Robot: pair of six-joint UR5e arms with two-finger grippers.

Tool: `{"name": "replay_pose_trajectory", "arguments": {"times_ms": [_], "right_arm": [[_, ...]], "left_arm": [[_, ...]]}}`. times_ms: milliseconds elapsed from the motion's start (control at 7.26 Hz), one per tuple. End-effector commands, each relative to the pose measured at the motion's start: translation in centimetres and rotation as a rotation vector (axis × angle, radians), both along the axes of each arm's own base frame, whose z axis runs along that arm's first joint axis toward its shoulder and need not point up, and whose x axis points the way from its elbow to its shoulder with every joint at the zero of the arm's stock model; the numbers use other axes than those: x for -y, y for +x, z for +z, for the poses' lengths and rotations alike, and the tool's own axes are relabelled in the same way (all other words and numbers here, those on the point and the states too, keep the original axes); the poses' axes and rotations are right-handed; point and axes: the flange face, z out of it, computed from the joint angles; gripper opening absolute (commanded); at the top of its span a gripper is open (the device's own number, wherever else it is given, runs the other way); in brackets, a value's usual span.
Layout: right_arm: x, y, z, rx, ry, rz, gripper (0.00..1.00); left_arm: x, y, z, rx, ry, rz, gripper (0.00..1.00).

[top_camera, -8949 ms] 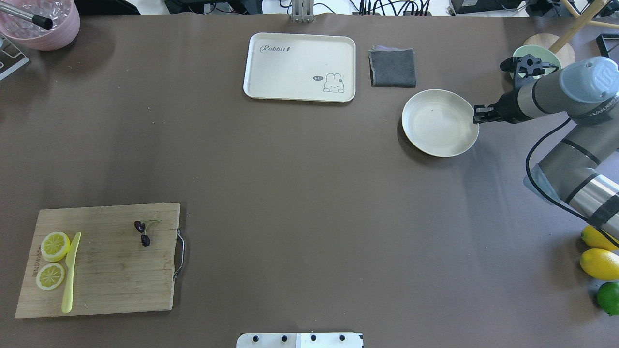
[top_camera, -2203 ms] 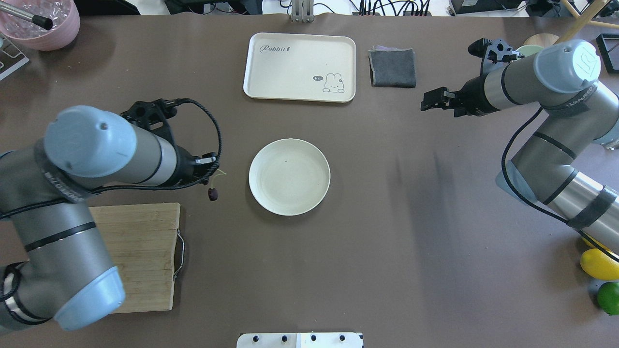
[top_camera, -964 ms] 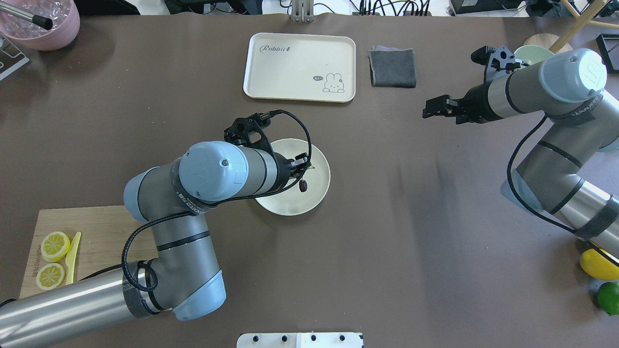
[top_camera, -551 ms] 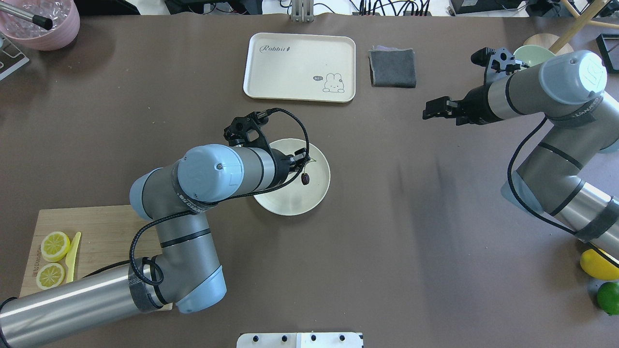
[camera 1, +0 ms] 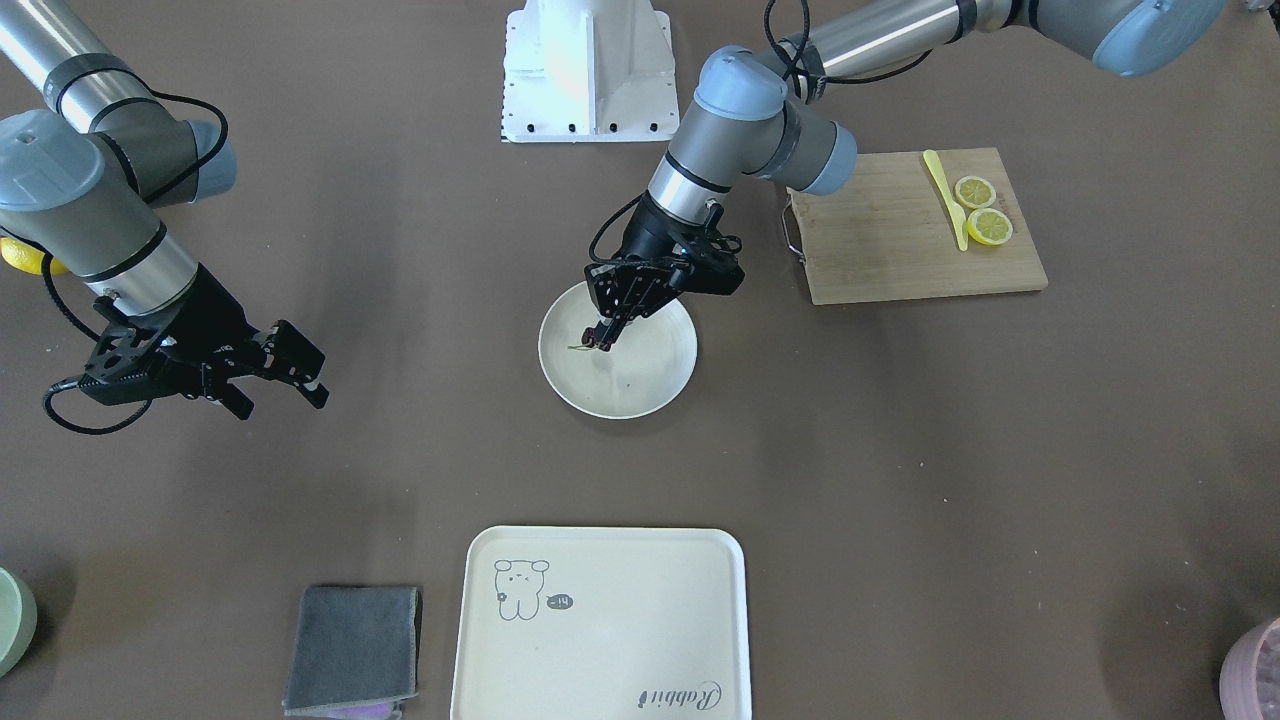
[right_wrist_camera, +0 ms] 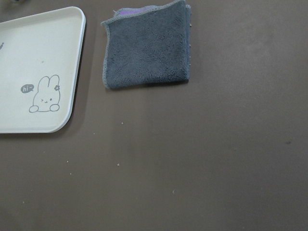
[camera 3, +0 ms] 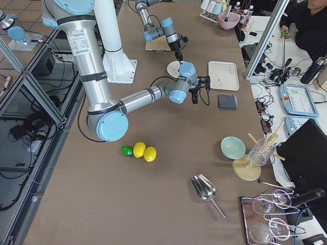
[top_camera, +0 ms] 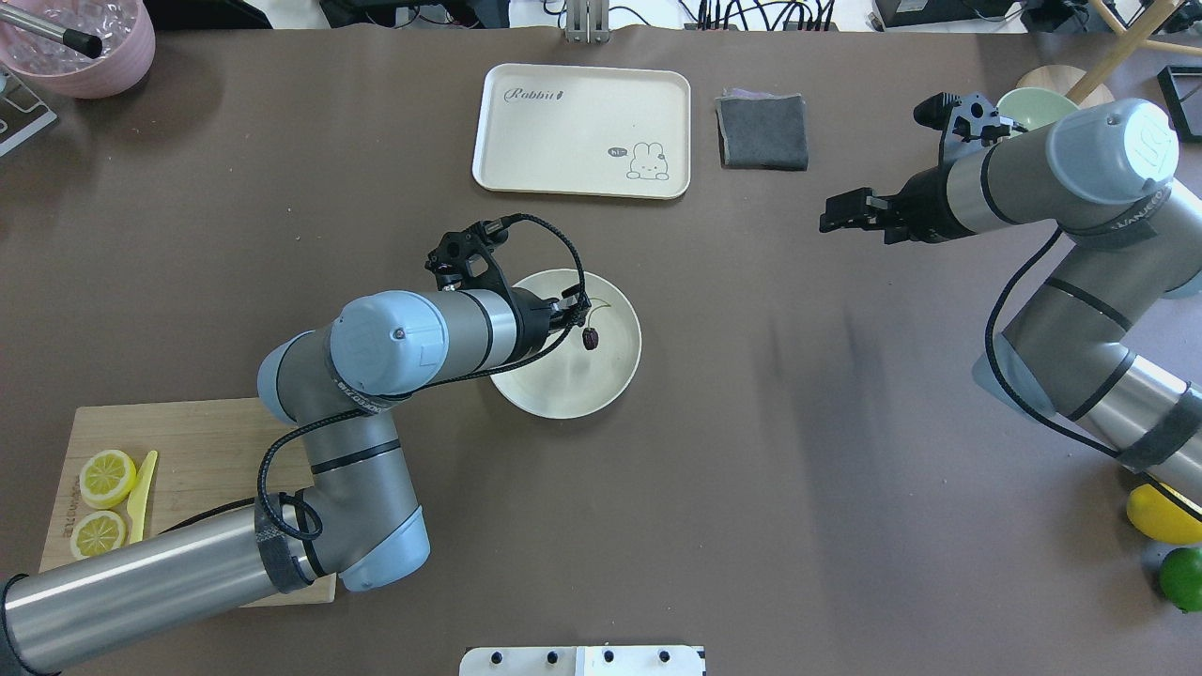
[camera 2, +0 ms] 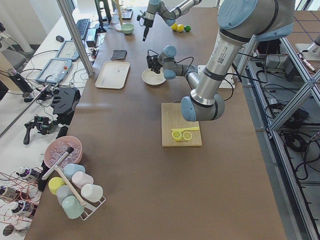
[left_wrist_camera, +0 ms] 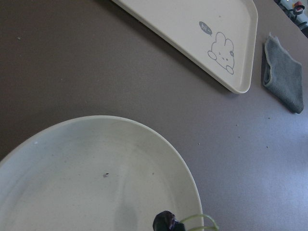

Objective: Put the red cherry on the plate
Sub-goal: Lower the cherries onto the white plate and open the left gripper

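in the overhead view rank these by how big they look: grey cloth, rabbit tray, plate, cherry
1. rabbit tray
2. plate, even with the left arm covering part of it
3. grey cloth
4. cherry, by far the smallest

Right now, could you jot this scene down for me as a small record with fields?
left gripper: shut on the stem of the red cherry
red cherry: over the inside of the plate; cannot tell whether it touches
right gripper: open, empty, hovering above the table near the grey cloth
cutting board: holds lemon slices and a yellow knife
tray: nothing on it
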Motion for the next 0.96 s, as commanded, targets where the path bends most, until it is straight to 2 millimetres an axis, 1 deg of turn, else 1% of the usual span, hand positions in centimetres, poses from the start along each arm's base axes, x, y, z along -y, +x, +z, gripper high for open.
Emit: {"name": "replay_pose_trajectory", "arguments": {"times_ms": [0, 138, 413, 551, 688, 826], "right_arm": [[0.0, 0.0, 0.0, 0.001, 0.000, -0.001, 1.00], [0.0, 0.0, 0.0, 0.001, 0.000, -0.001, 1.00], [0.0, 0.0, 0.0, 0.001, 0.000, -0.001, 1.00], [0.0, 0.0, 0.0, 0.001, -0.001, -0.003, 1.00], [0.0, 0.0, 0.0, 0.003, -0.001, -0.006, 1.00], [-0.2, 0.7, -0.2, 0.007, -0.007, -0.015, 1.00]], "left_arm": [[0.0, 0.0, 0.9, 0.014, 0.003, 0.002, 0.98], [0.1, -0.2, 0.9, 0.014, 0.004, 0.000, 0.98], [1.0, -1.1, 0.6, 0.007, 0.006, -0.011, 0.98], [1.6, -2.5, -0.5, -0.007, 0.012, -0.024, 0.98], [1.6, -6.1, 1.5, 0.010, 0.006, -0.044, 0.98], [2.7, -10.6, 2.9, 0.073, 0.088, -0.003, 0.98]]}}
